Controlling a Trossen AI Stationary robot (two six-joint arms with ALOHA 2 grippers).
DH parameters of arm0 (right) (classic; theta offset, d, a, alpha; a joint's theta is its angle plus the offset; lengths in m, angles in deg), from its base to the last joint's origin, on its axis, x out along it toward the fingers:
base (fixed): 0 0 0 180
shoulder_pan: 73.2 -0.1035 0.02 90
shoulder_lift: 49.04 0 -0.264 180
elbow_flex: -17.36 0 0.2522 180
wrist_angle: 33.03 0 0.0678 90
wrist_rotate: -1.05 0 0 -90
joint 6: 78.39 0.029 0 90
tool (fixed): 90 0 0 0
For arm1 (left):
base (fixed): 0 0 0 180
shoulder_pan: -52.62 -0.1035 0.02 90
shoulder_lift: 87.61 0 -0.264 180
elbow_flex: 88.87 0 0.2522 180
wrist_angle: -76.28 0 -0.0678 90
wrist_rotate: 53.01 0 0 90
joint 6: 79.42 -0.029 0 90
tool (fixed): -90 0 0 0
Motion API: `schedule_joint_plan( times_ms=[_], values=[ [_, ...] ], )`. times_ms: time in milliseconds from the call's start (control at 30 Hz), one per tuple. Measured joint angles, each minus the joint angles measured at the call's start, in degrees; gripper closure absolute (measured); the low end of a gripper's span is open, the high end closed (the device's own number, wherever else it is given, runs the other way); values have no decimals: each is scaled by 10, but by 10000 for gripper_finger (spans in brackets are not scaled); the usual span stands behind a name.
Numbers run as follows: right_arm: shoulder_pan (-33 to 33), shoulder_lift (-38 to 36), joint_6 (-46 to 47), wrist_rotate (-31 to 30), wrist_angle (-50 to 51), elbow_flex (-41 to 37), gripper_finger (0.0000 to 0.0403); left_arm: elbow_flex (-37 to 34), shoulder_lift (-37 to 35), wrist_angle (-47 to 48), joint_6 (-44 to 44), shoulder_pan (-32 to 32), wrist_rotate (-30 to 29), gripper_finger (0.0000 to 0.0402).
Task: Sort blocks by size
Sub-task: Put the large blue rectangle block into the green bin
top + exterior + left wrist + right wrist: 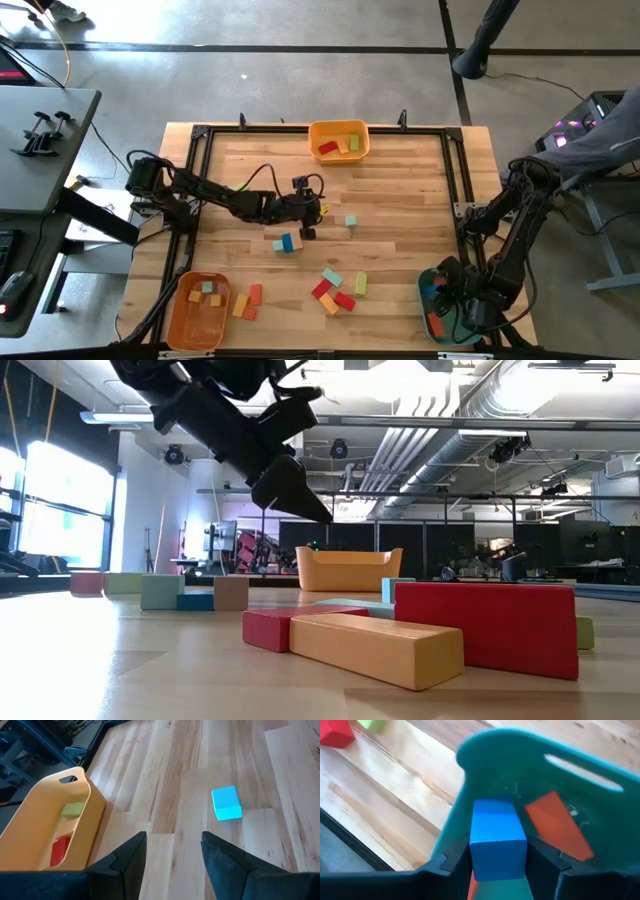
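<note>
While the left gripper (172,857) is held open mid-table, a blue block (497,839) is gripped by the right gripper (495,865) over the teal bin (520,765).

My worktop (400,190) carries three bins: a yellow bin (338,140) at its far edge, an orange bin (196,310) near left, a teal bin (440,305) near right.

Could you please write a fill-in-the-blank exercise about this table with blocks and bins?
1. The right gripper holds a ____ block between its fingers, over the teal bin.
2. The left gripper has its fingers ____, with nothing between them.
3. On the wood ahead of the left gripper lies one light blue ____.
4. The yellow bin holds a green block and a ____ one.

Missing words: blue; open; block; red
</note>
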Motion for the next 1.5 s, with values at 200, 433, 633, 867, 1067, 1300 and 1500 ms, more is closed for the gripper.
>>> schedule_joint_plan(
  times_ms=[200,433,633,867,1067,1300,1500],
  values=[
    [-2,0,-1,-2,9,0,241,0,0,0,0,5,0,225],
    [-1,-1,5,9,25,0,175,0,0,0,-1,5,0,225],
    [-2,-12,3,41,40,25,165,0,0,0,-1,5,0,225],
    [5,-12,-27,-17,64,21,171,0,0,-14,0,5,0,225],
    [23,-12,-25,-7,40,-14,209,0,0,-18,0,6,0,225],
    [41,-12,-68,10,-7,-32,250,0,0,-18,-1,6,0,225],
    [38,-12,-70,142,-59,-20,285,0,0,-17,0,6,0,225]
  ],
)
